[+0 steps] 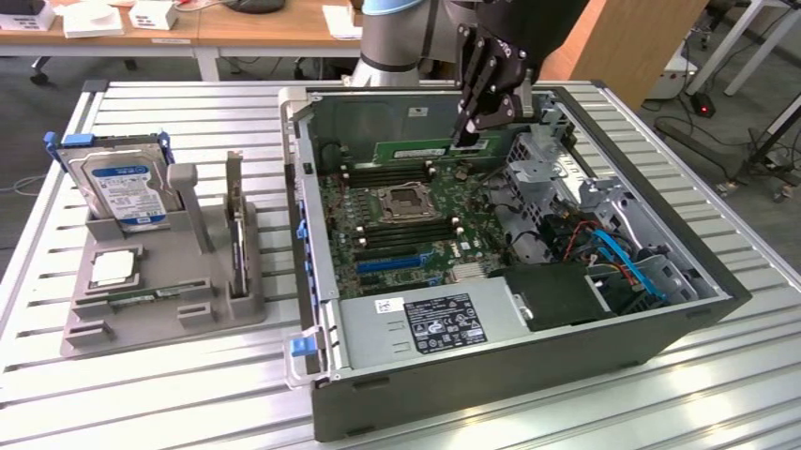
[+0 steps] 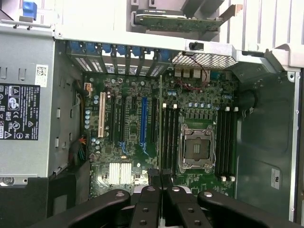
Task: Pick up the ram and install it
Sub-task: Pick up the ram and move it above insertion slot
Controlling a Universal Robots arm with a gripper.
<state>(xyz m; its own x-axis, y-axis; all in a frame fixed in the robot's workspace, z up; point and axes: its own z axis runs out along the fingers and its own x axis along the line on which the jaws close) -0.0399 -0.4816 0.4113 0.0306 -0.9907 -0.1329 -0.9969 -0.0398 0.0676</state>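
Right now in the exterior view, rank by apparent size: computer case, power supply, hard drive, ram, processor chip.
1. computer case
2. power supply
3. hard drive, its lower part hidden by the holder
4. ram and processor chip: a long sliver versus a small square, too close to rank.

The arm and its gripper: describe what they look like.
The arm is a round silver-grey tube with a pale blue band at a joint. The gripper is matte black, built of hinged linkage bars that narrow to slim fingertips. The wrist view shows round pivot pins on its fingers.
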